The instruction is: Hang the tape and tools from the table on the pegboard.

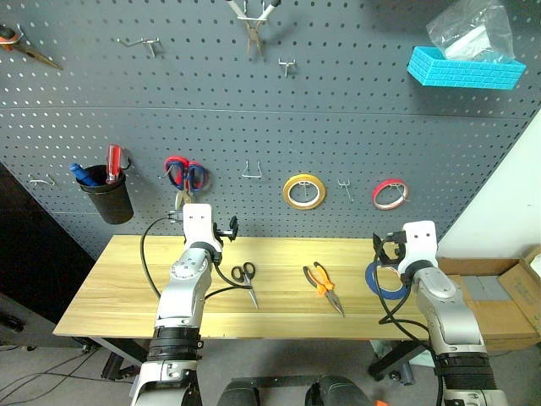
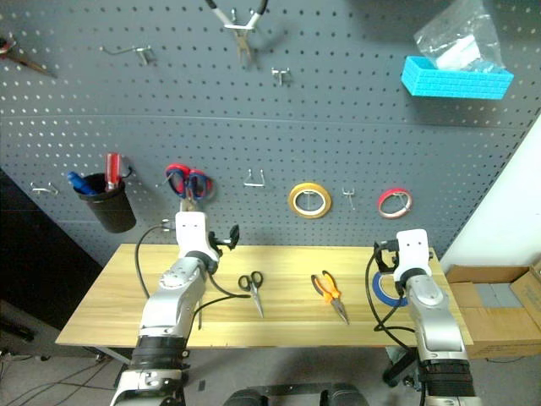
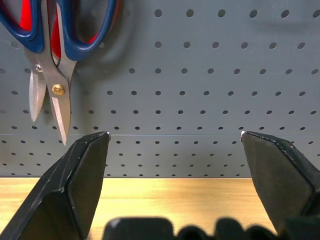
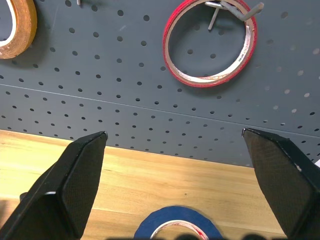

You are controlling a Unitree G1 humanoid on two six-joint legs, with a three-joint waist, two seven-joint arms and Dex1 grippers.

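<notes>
The blue tape roll point(image 1: 385, 283) is lying flat on the bench point(image 1: 110, 296), near its right end, just in front of the right gripper point(image 4: 175, 185); the fingers point(image 4: 75, 180) of this gripper are standing wide apart and are holding nothing; they are pointing toward the pegboard point(image 1: 338, 101), where the thin red roll point(image 4: 210, 42) is hanging on a hook; the yellow roll point(image 1: 304, 191) is hanging further to the left. The orange-handled pliers point(image 1: 324, 286) are lying around the middle of the bench, tips toward the front edge; the small black-handled scissors point(image 1: 247, 281) are lying to the left of them, well apart, also with the blades toward the front edge. The left gripper point(image 3: 175, 165) is hovering above the back part of the bench, left of the middle; its fingers point(image 3: 80, 175) are also wide apart and empty; the red-and-blue scissors point(image 3: 55, 55) are hanging on the pegboard ahead of it and to the left, blades down. A black cup point(image 1: 108, 196) with a red-handled screwdriver point(image 1: 113, 162) is hanging on the pegboard above the left end of the bench.
</notes>
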